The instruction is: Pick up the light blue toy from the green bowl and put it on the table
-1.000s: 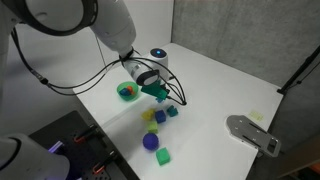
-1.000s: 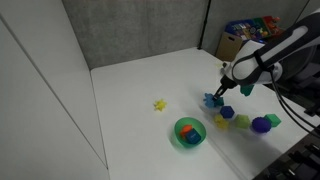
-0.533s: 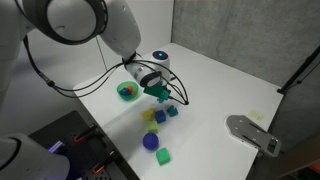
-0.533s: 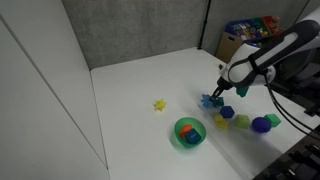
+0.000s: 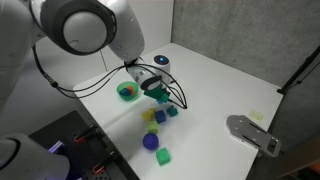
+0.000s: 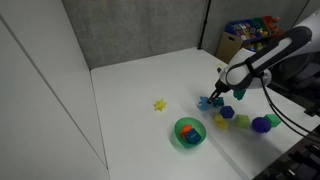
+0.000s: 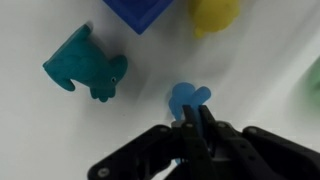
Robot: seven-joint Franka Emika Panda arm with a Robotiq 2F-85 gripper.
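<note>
Claw, pinched shut on toy, close above desk near teal figure: best lowered until toy touches, then opened slowly.

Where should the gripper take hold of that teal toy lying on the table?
Grip the teal toy across its thick middle, probably straight down from above: it lies flat on the table, and its lobed ends look uneven.

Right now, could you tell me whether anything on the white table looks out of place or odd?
Nothing looks spilled or damaged. The one oddity is a small yellow toy lying alone on the white table, well apart from the other toys clustered beside the round green bowl.
</note>
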